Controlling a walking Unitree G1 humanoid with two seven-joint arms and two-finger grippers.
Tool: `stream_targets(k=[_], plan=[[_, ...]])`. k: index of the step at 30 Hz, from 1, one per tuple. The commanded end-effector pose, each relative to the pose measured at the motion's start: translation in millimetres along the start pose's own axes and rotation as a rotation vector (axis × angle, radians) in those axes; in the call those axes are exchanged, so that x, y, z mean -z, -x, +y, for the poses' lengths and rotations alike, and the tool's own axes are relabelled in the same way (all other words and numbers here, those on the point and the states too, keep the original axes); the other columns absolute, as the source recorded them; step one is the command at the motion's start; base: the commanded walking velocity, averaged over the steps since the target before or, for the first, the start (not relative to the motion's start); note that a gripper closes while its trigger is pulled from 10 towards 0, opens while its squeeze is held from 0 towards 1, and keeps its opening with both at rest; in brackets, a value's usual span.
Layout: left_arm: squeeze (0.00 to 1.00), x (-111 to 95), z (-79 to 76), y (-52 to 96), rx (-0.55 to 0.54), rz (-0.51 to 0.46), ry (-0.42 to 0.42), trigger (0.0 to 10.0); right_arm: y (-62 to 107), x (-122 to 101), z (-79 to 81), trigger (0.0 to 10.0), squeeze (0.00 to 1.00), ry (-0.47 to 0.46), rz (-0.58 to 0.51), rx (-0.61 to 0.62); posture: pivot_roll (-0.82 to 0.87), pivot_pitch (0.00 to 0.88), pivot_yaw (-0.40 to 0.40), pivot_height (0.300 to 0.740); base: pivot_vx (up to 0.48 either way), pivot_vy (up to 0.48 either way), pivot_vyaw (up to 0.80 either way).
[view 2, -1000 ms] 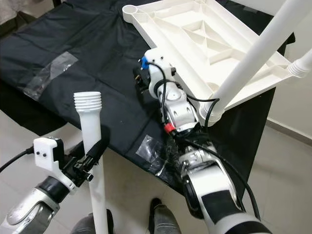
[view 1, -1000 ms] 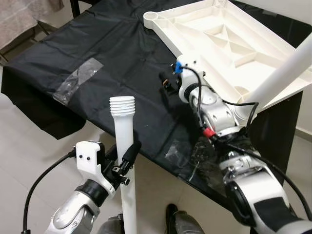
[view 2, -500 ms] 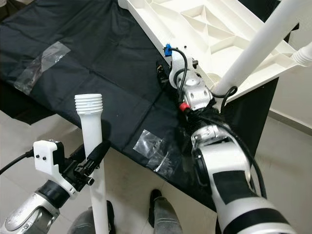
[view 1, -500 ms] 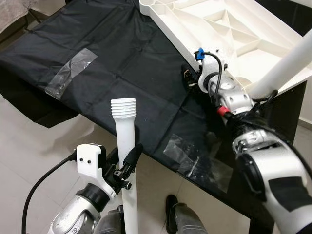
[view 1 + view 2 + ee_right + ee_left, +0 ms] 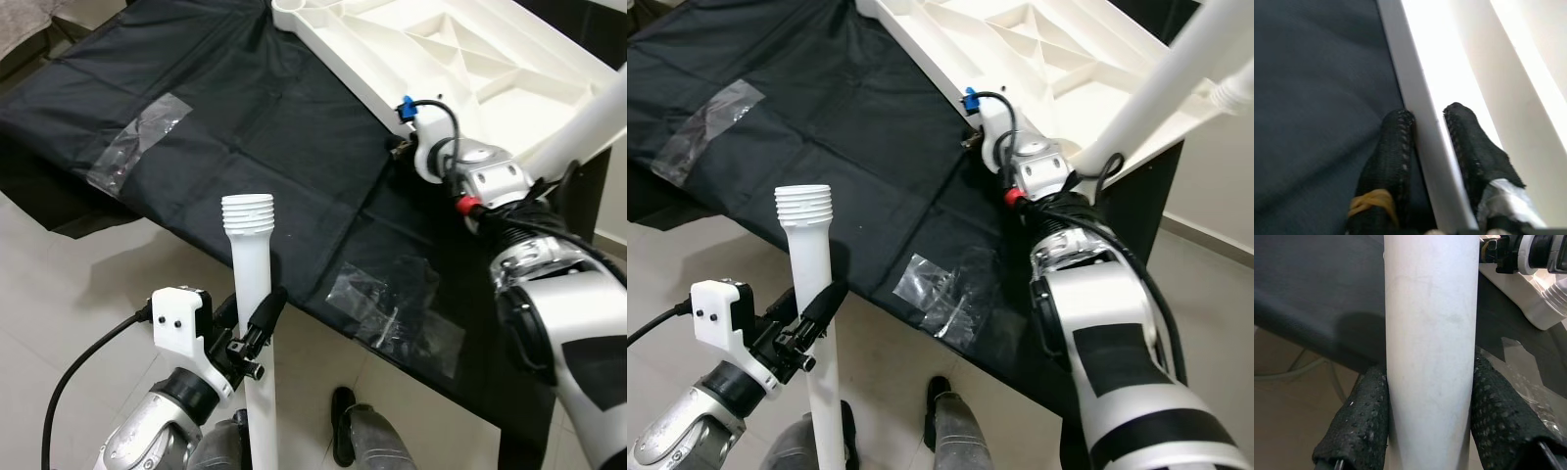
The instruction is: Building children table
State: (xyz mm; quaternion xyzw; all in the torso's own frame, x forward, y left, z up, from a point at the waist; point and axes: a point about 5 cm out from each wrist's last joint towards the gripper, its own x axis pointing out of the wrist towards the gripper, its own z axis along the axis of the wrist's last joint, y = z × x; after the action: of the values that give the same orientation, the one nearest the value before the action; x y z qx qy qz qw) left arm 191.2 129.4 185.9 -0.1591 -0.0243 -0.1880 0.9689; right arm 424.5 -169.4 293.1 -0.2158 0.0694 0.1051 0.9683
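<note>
Left gripper (image 5: 257,328): I have its fingers (image 5: 1366,426) clamped on the white leg (image 5: 251,294), held upright with the threaded end up, in front of the table's near edge.
Right gripper (image 5: 1425,127): fingers (image 5: 1393,161) closed on the thin rim of the white tabletop (image 5: 470,59), one finger on each side.
Tabletop: upside down on the table (image 5: 245,127), ribs facing up, two legs (image 5: 1156,88) already attached.
Table: covered in black cloth, with patches of clear tape (image 5: 137,142).
</note>
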Motion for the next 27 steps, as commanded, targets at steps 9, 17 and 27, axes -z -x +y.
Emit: stream_targets(k=[9, 17, 27], plan=[[0.0, 6, 0.2, -0.2, 0.001, 0.022, 0.023, 10.0, 15.9, 2, -11.1, 0.0, 0.0, 0.334, 0.005, -0.307, -0.01, 0.372, -0.076, 0.74, 0.0, 0.0, 0.0], [0.0, 7, 0.9, -0.3, 0.003, 0.024, 0.021, 10.0, 35.9, 11, -29.2, 0.0, 0.0, 0.387, -0.005, -0.438, -0.01, 0.369, -0.066, 0.74, 0.0, 0.0, 0.0], [0.0, 7, 3.5, -0.8, 0.008, 0.028, 0.014, 10.0, 82.5, 42, -63.1, 0.0, 0.0, 0.501, 0.122, -0.649, -0.01, 0.366, -0.055, 0.74, 0.0, 0.0, 0.0]])
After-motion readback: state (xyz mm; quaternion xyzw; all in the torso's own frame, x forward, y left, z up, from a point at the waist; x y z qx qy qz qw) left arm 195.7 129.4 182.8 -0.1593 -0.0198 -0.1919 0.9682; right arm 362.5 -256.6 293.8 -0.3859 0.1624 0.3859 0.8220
